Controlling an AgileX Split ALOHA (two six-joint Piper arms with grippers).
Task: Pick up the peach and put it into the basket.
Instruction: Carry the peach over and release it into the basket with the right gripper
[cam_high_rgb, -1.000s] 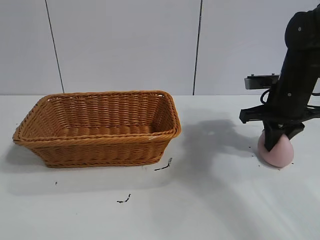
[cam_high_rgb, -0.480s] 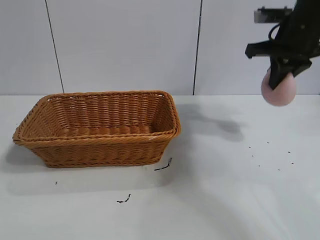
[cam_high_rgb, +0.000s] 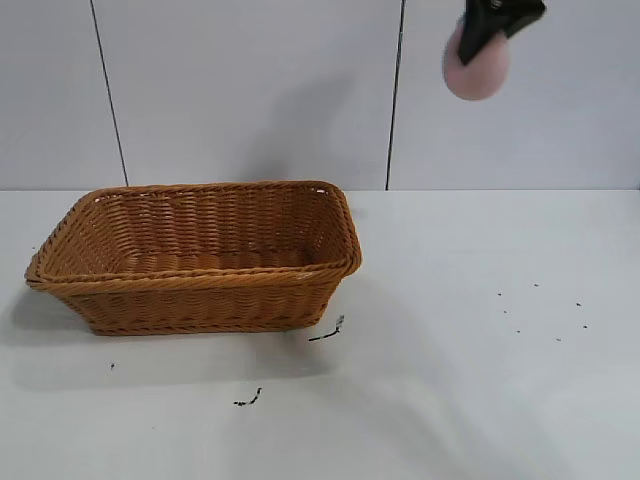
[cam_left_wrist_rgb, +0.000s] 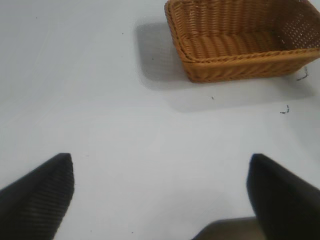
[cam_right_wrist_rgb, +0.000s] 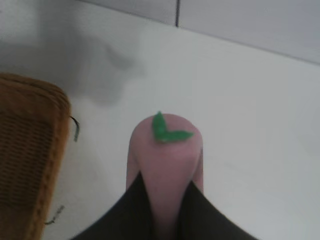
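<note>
My right gripper (cam_high_rgb: 482, 35) is shut on the pale pink peach (cam_high_rgb: 477, 68) and holds it high above the table, right of the basket, at the exterior view's top edge. In the right wrist view the peach (cam_right_wrist_rgb: 165, 160) shows a small green leaf and sits squeezed between my black fingers (cam_right_wrist_rgb: 135, 210). The orange-brown wicker basket (cam_high_rgb: 200, 255) stands on the table at the left, with nothing visible inside. Its corner shows in the right wrist view (cam_right_wrist_rgb: 30, 150). My left gripper (cam_left_wrist_rgb: 160, 195) is open over bare table, with the basket (cam_left_wrist_rgb: 240, 40) farther off.
The white table (cam_high_rgb: 450, 380) carries small dark specks and scraps (cam_high_rgb: 327, 332) in front of the basket and at the right. A pale panelled wall stands behind.
My right gripper has lifted the peach from the table at the right, up and leftward toward the basket, to the top of the exterior view. The basket has not moved.
</note>
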